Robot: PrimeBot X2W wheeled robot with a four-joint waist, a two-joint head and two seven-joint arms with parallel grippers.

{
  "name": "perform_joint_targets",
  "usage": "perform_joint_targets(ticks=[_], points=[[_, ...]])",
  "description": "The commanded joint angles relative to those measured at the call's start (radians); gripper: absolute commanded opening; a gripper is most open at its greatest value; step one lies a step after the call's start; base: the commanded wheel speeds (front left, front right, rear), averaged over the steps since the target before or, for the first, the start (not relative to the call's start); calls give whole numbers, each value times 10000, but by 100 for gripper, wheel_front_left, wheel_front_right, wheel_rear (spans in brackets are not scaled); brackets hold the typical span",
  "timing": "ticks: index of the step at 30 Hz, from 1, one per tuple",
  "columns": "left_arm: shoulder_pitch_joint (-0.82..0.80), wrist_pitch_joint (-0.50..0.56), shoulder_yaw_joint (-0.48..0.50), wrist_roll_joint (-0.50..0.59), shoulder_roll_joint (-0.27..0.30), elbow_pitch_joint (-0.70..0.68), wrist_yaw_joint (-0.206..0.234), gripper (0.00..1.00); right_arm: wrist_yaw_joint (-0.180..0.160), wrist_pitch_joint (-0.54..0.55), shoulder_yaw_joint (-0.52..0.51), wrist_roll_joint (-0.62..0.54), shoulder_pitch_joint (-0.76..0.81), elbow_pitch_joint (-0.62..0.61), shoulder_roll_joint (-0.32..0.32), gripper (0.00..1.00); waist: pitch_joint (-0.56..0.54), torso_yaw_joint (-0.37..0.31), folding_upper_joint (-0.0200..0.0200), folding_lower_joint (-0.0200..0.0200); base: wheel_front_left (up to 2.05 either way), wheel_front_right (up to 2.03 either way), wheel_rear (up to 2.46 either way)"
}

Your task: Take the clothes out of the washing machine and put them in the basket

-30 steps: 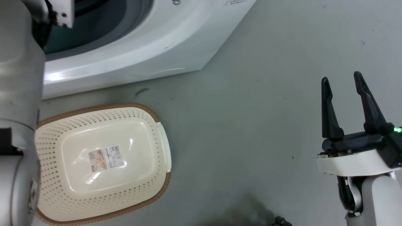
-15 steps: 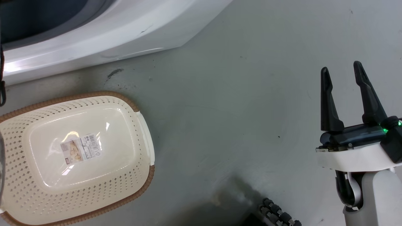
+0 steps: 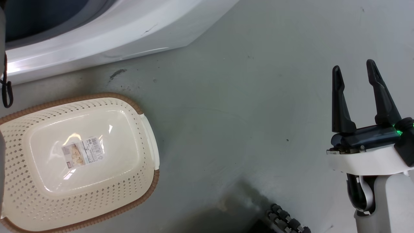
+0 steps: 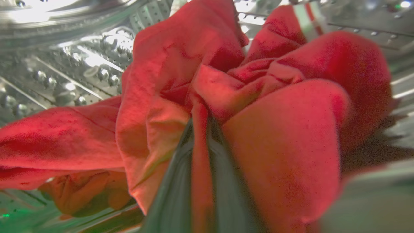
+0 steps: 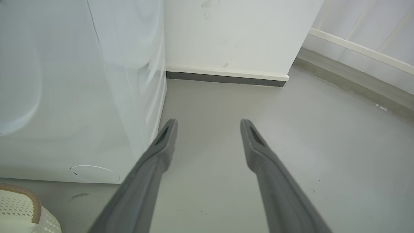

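Observation:
In the left wrist view, bright red clothes (image 4: 265, 129) lie bunched inside the perforated steel drum (image 4: 64, 74). My left gripper (image 4: 200, 121) is shut on a fold of that red fabric, and a strip of cloth runs between its two fingers (image 4: 171, 187). A white-striped trim (image 4: 304, 16) shows at the top of the pile. The white washing machine (image 3: 113, 29) stands at the head view's top left. The cream basket (image 3: 97, 197) sits on the floor below it with nothing inside but a label. At the far right my right gripper (image 3: 352, 66) hangs open and holds nothing; the right wrist view shows the right gripper (image 5: 208, 124) beside the washer's side (image 5: 81, 97).
Grey floor (image 3: 233, 129) stretches between the basket and my right arm. My wheeled base (image 3: 286, 220) juts in at the bottom edge. A black cable loop (image 3: 6, 94) hangs at the left edge. A white wall with a dark baseboard (image 5: 226, 78) stands behind the washer.
The head camera has moved, so the washer and basket sit further left and the pale left arm has slid almost out of that picture. My right gripper stays open in the same pose.

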Motion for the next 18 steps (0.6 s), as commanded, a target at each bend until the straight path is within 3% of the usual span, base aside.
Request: perform_joint_targets(ticks=[1,7,18], points=[[120,-34,-84,-71,14,-34,-17,0,-7,-21,-11,-8,-96,-25,20,100,-43,25,0,-1,0,0,0],[543,-539,-464,-810,91,-435,-9,0,-8,-21,-40,-289,31,56,18,100,-552,264,0,-1,0,0,0],[2549,-2915,-793,-1971,-163,-1047,-10,0,-7,-21,-318,-941,394,201,15,100,-2049,1165,0,-1,0,0,0]])
